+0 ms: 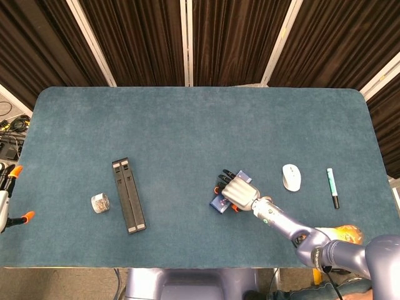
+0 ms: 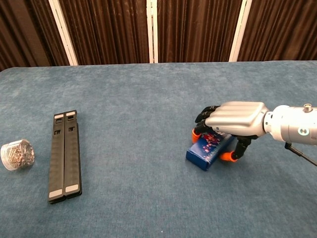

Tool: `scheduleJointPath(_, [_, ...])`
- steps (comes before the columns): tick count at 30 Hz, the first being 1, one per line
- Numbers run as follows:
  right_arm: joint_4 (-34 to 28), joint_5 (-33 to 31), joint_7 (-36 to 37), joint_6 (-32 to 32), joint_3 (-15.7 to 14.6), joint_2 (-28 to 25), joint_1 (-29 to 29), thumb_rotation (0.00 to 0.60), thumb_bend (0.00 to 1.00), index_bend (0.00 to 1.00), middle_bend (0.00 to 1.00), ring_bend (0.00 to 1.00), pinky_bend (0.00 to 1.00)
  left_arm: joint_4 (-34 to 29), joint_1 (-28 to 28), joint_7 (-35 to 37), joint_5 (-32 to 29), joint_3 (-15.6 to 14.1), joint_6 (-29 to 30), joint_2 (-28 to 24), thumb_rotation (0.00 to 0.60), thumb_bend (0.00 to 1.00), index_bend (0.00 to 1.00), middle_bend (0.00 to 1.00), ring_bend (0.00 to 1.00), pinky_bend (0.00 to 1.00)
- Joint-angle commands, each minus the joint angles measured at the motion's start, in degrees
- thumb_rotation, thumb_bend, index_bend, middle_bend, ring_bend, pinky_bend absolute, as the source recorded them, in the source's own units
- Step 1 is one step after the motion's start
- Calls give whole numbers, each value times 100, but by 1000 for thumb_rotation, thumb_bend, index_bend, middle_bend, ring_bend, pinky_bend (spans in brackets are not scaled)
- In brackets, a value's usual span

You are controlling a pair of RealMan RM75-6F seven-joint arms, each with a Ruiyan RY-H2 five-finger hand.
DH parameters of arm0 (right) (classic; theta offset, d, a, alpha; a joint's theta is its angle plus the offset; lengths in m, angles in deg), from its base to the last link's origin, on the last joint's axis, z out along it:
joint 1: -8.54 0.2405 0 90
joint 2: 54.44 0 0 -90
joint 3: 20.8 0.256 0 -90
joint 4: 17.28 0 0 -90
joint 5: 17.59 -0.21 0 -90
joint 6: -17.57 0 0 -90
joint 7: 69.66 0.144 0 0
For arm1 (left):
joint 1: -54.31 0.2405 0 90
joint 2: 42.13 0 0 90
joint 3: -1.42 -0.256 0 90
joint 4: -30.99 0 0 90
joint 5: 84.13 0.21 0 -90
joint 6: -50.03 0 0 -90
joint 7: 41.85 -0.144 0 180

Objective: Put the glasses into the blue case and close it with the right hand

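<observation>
The blue case, a small patterned box, lies shut on the blue table cloth right of centre. My right hand is lowered over it, palm down. Its fingers curl over the far edge and the thumb presses the near side, so it grips the case. Only part of my left hand shows at the far left edge of the head view, its fingers spread apart with nothing in them. No glasses show in either view.
Two black bars lie side by side at the left, with a small clear jar beside them. A white mouse and a marker lie right of the case. An orange object sits near the front edge.
</observation>
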Motion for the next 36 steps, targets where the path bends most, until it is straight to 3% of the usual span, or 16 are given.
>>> scheduleJointPath(1, [34, -22, -41, -38, 0, 21, -20, 600, 327, 439, 332, 159, 0, 1, -5, -2, -2, -1, -8, 2, 600, 0, 0, 0, 0, 0])
scheduleJointPath(5, [46, 9, 24, -86, -32, 10, -29, 600, 325, 374, 312, 162, 0, 5, -9, -12, -7, -3, -13, 6, 600, 0, 0, 0, 0, 0])
scheduleJointPath(9, [35, 143, 62, -163, -91, -73, -7, 600, 295, 85, 109, 44, 0, 3, -10, -10, -14, -3, -15, 6, 600, 0, 0, 0, 0, 0])
scheduleJointPath(12, [-37, 187, -36, -289, -89, -150, -35, 600, 288, 6, 7, 0, 0, -5, -11, -7, -6, -7, -15, 2, 600, 0, 0, 0, 0, 0])
scheduleJointPath(20, [-1043, 116, -461, -1106, 26, -1045, -450, 600, 233, 0, 0, 0, 0, -98, 64, 163, 211, -45, 153, -93, 600, 0, 0, 0, 0, 0])
scheduleJointPath(26, [-1670, 145, -108, -2391, 43, -1811, -1215, 600, 5, 0, 0, 0, 0, -92, 166, 357, 541, -76, 452, -138, 600, 0, 0, 0, 0, 0])
scheduleJointPath(36, [-1860, -189, 935, -3967, -125, -2158, -2627, 600, 0, 0, 0, 0, 0, -20, 319, 529, 961, -105, 909, -127, 600, 0, 0, 0, 0, 0])
